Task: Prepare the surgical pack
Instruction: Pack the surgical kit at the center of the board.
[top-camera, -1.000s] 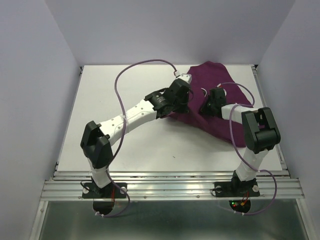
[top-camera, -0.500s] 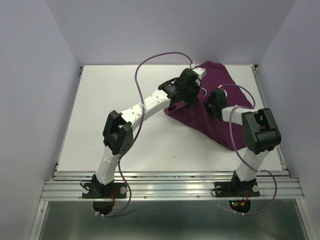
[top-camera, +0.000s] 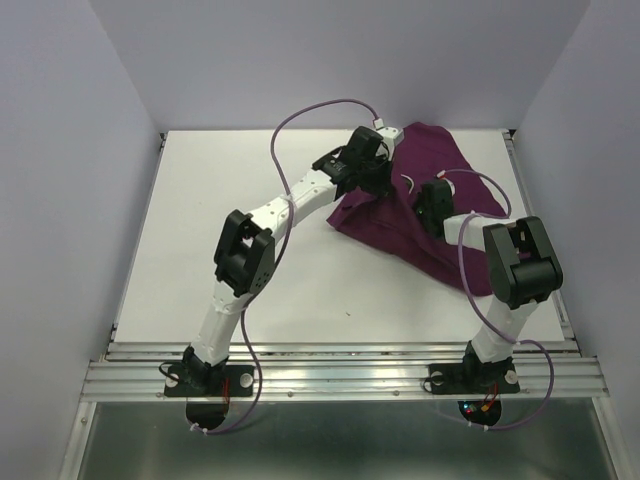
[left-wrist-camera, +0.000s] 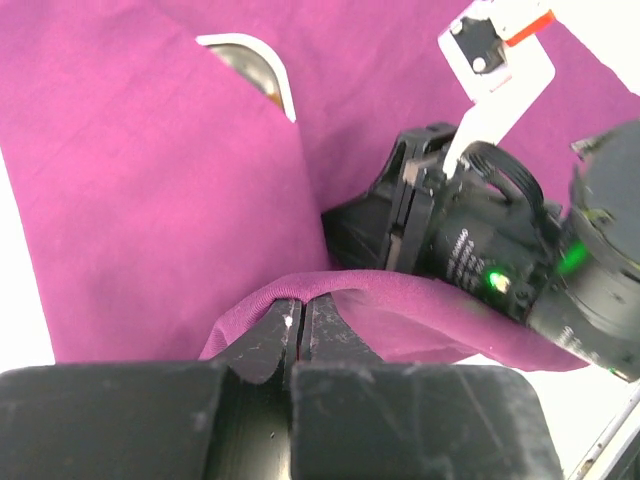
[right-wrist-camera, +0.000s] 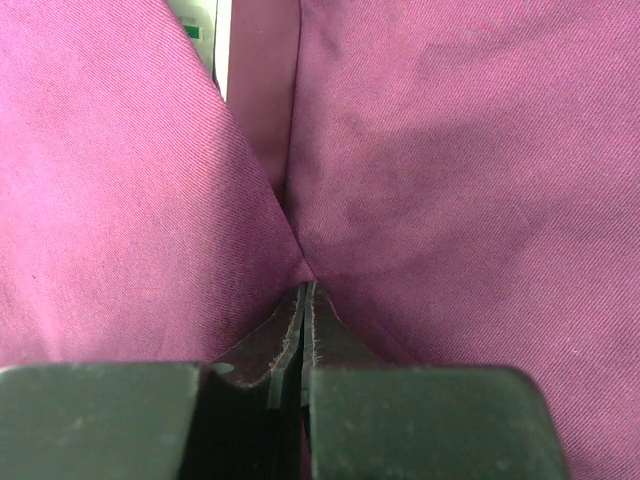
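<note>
Seen from above, two white and black robot arms are bolted at the near edge of a white surface (top-camera: 200, 200). The left arm (top-camera: 300, 195) stretches far forward and to the right. The right arm (top-camera: 515, 265) is folded back at the elbow, its wrist pointing to the left.

Both arms meet at a large dark-purple cloth (top-camera: 400, 235), which lies rumpled on the far right part of the surface, reaching almost to the far edge.

In the left wrist view, the left claw (left-wrist-camera: 300, 320) is clenched on a raised fold of the cloth, the fabric curling over its tips. Just beyond it sits the black wrist of the right arm, a green light glowing on it. Farther off, a gap between two cloth layers shows a pale curved rim with a shiny inside, apparently a corner of the steel tray (left-wrist-camera: 250, 65).

In the right wrist view, the right claw (right-wrist-camera: 305, 295) is pinched tight on a crease of the cloth, which fills nearly the whole view.
</note>
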